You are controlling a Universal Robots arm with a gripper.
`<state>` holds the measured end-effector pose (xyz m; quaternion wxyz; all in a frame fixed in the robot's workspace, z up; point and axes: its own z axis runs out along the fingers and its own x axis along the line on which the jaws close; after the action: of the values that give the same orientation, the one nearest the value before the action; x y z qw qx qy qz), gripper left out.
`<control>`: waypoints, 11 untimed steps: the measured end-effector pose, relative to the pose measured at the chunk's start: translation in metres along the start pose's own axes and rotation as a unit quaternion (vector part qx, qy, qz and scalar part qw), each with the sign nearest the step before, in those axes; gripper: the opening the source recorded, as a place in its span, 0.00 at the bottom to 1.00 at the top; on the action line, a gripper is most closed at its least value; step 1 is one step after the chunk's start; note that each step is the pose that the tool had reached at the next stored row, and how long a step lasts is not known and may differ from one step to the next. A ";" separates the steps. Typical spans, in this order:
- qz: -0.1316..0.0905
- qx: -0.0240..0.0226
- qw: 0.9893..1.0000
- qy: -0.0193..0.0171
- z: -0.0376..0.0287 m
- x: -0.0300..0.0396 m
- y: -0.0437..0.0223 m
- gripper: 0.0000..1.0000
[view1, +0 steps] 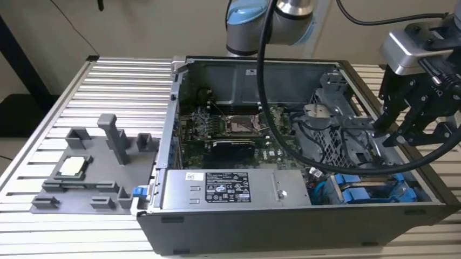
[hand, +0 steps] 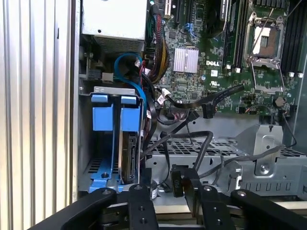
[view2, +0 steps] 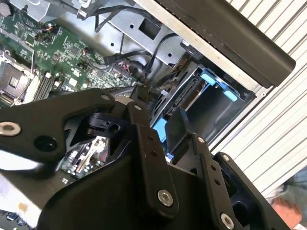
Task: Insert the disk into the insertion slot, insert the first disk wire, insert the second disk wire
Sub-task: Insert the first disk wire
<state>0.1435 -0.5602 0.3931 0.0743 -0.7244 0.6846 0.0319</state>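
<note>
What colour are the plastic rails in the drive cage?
Bright blue plastic rails, best seen in the first wrist view.

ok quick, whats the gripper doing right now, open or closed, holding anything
Black gripper: open, holding nothing, poised near the dark grey metal drive cage with blue plastic rails.

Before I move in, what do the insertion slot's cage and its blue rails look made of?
The insertion slot: likely sheet metal, dull grey, judging by its thin folded edges and punched vents. The blue rails: probably moulded plastic, evenly coloured with a slight sheen and rounded tabs.
</note>
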 end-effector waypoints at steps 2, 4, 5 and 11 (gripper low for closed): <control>0.000 0.000 1.000 0.000 0.0000 0.0000 0.0000 0.31; 0.000 0.000 1.000 0.000 0.0000 0.0000 0.0000 0.20; 0.000 0.000 1.000 0.000 0.0000 0.0000 0.0000 0.20; -0.001 0.000 1.000 0.000 0.0000 0.0000 0.0000 0.19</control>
<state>0.1435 -0.5602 0.3931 0.0743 -0.7250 0.6840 0.0320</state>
